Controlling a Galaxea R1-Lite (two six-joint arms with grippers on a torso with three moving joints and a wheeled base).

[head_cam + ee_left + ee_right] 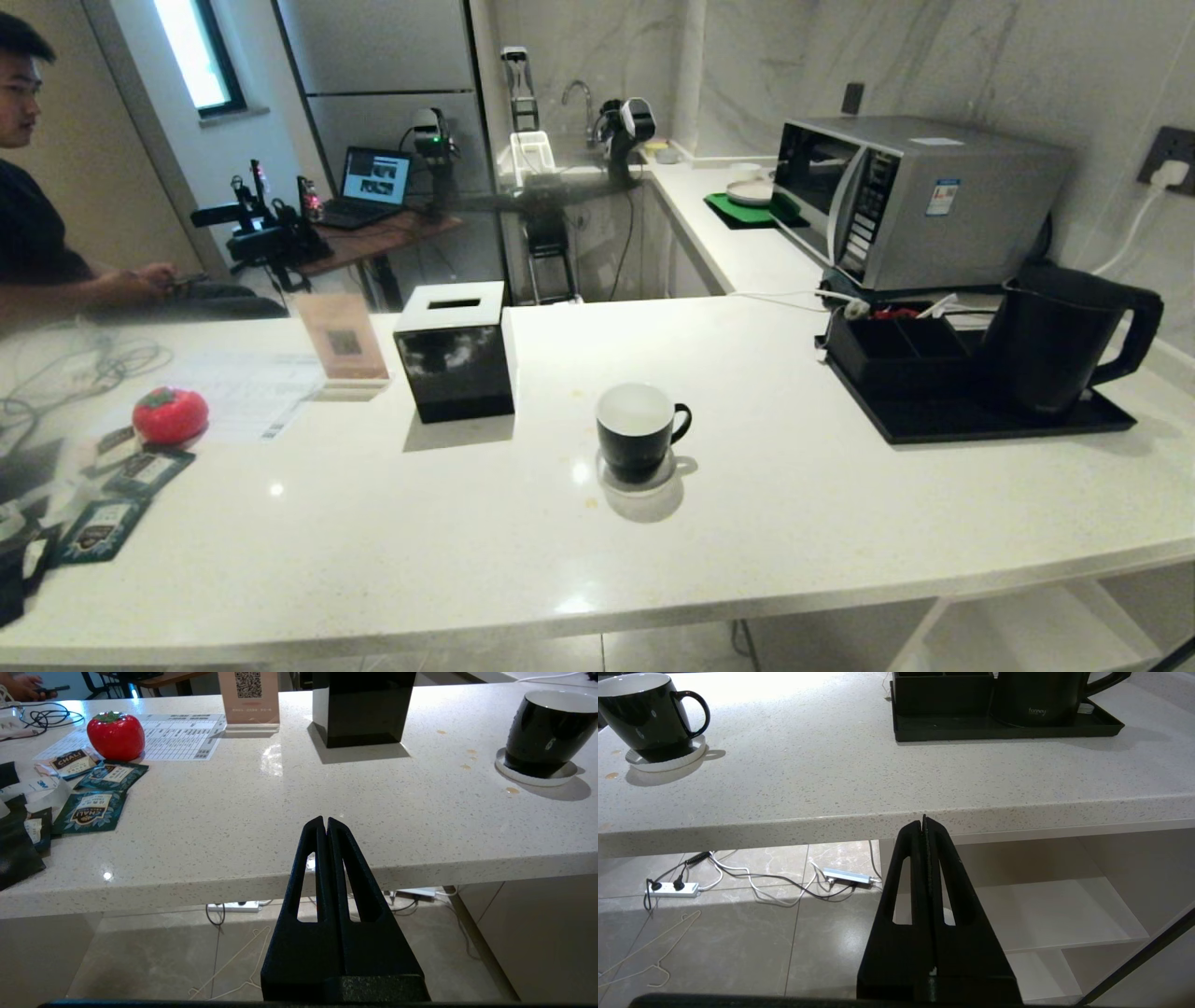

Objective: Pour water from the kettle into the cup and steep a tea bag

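Cup (639,431): we see it upright on a small pale coaster (639,474) near the middle of the white counter (803,504), white inside, nothing showing in it, handle toward the kettle side.
Kettle (1060,338): stands on the black tray (980,420) at our right, well apart from the cup; faint lettering on its body, unreadable to us.
Tray compartments (898,338): we make out small red and white items.
Sachets (93,811): dark teal, printed "CHALI", lying flat at our left, near a red tomato-shaped object (116,735).
Tissue box (456,352): black cube, slot on top.
Sign (248,699): carries a QR code.
Left gripper (325,822): fingers pressed together, empty, before the counter edge.
Right gripper (924,824): likewise closed and empty, below the edge.
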